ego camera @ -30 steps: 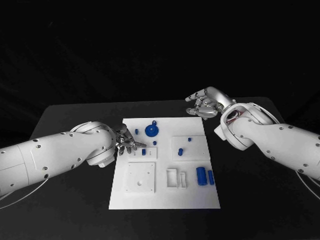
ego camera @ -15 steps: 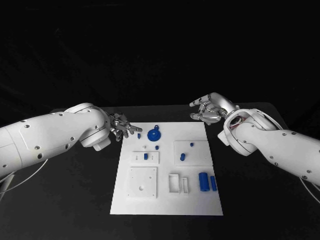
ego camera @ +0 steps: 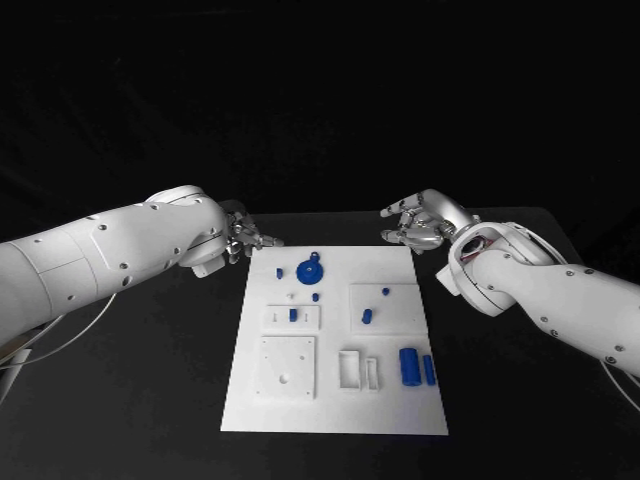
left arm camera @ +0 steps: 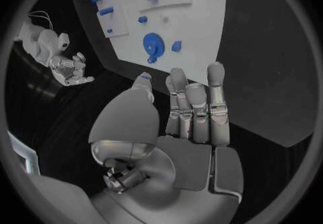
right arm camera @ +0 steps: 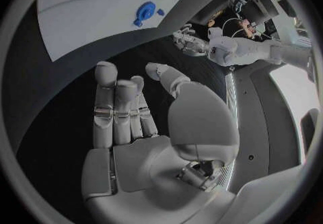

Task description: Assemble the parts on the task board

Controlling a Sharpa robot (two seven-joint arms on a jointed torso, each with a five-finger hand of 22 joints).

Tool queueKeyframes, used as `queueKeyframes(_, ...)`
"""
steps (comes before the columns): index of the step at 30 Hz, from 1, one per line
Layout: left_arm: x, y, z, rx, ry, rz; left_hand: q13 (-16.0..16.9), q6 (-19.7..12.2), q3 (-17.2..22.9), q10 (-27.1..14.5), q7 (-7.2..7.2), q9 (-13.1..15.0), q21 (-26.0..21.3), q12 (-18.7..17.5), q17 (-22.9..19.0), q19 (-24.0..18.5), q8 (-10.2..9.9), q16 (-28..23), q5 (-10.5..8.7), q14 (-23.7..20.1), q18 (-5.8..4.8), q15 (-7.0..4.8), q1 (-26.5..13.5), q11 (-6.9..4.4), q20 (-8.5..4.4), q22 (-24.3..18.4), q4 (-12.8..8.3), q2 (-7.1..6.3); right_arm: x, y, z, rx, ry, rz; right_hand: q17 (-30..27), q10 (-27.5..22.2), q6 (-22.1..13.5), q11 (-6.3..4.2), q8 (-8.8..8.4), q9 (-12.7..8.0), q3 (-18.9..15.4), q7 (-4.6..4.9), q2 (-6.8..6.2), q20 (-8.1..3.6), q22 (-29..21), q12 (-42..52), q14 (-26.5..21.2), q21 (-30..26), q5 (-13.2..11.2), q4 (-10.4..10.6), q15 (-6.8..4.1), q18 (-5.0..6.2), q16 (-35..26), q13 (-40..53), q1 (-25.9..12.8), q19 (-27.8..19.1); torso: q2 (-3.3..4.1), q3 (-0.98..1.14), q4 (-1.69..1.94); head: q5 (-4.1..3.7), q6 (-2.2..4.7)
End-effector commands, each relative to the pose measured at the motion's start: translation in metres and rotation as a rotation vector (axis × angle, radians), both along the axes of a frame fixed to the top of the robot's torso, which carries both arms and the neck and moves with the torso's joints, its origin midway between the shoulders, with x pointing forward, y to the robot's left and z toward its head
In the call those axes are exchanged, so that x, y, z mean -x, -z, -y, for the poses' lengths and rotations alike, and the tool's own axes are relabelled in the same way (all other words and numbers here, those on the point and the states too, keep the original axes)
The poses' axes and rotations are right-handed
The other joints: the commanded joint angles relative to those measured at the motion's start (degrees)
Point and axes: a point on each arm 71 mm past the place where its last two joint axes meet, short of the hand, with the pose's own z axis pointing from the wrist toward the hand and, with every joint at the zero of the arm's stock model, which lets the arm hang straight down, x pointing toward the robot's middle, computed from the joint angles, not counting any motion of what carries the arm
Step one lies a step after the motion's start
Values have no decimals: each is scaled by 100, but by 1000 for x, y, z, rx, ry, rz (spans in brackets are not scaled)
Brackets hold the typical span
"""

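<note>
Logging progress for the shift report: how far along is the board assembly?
Little looks finished. The round blue wheel lies near the far end of the white board, and two blue cylinders lie loose at its right. Nothing is in hand: the left hand and right hand hover empty off the far corners. Nearly everything remains.

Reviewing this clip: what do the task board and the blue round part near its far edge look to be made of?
The task board looks like matte white plastic, possibly printed: flat, even, with no glare and raised square blocks in the same white. The blue round part looks like moulded or printed plastic too: uniform saturated blue, dull surface. Neither material can be confirmed by sight alone.
</note>
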Motion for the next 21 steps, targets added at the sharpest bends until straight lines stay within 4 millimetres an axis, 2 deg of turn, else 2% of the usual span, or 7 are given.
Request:
queueKeyframes(1,-3,4,4,-62,79,-48,-20,-56,-73,-55,-4,-55,86,74,-30,-64,35,26,0,-53,-47,-7,-11,-1,0,127,-33,123,0,0,-2,2,-14,-6,5,-41,21,-12,-15,6,22,8,-1,-12,266,-10,-19,-7,30,7,5,49,-7,6,-43,-37,29,-1,-17,16,-11)
queueKeyframes(7,-9,14,7,-93,91,-88,-141,-194,-225,-195,48,-309,202,204,-159,-157,62,92,46,-151,-2,36,-27,42,47,117,-164,271,0,0,-5,-2,-17,-7,5,-41,21,-12,-15,6,22,8,-1,-12,266,-10,-19,-7,30,7,5,49,-7,6,-43,-37,63,15,-52,38,31)
queueKeyframes(13,-11,21,14,-108,111,-103,-175,-266,-261,-327,129,-612,159,241,-239,-218,-141,107,45,-250,18,91,-37,104,98,113,-215,326,0,0,-6,-9,-18,-9,6,-43,18,-12,-17,5,17,7,-1,-13,263,-6,-18,-14,28,9,4,49,-4,10,-47,-36,85,17,-61,46,43)
queueKeyframes(14,-11,23,15,-111,116,-102,-192,-215,-267,-351,174,-910,129,246,-274,-233,-347,107,38,-268,30,119,-39,140,123,110,-214,330,0,0,-6,-11,-19,-9,8,-42,6,-12,-17,4,9,7,1,-12,262,-5,-16,-16,16,13,5,49,-1,10,-48,-37,81,18,-57,44,42)
queueKeyframes(15,-11,24,17,-113,119,-101,-206,-241,-278,-376,200,-1093,120,261,-309,-222,-377,120,35,-285,50,138,-35,157,139,120,-241,344,0,0,-7,-11,-19,-9,8,-42,6,-12,-17,4,9,7,1,-12,262,-5,-16,-16,16,13,5,49,-1,10,-48,-37,81,17,-55,40,39)
queueKeyframes(17,-11,27,19,-114,124,-100,-223,-292,-286,-374,192,-1135,111,264,-331,-220,-306,134,42,-286,45,126,-51,145,136,116,-237,357,0,0,-7,-13,-20,-9,8,-42,6,-12,-17,4,9,7,1,-12,262,-5,-16,-16,16,13,5,49,-1,10,-48,-37,80,14,-54,31,28)
queueKeyframes(21,-10,30,22,-113,133,-100,-233,-285,-291,-373,199,-1240,109,269,-351,-221,-331,146,40,-287,48,129,-50,150,139,116,-251,380,0,0,-7,-14,-21,-9,8,-42,6,-12,-17,4,9,7,1,-12,262,-5,-16,-16,16,13,5,49,-1,10,-48,-37,82,14,-57,25,17)
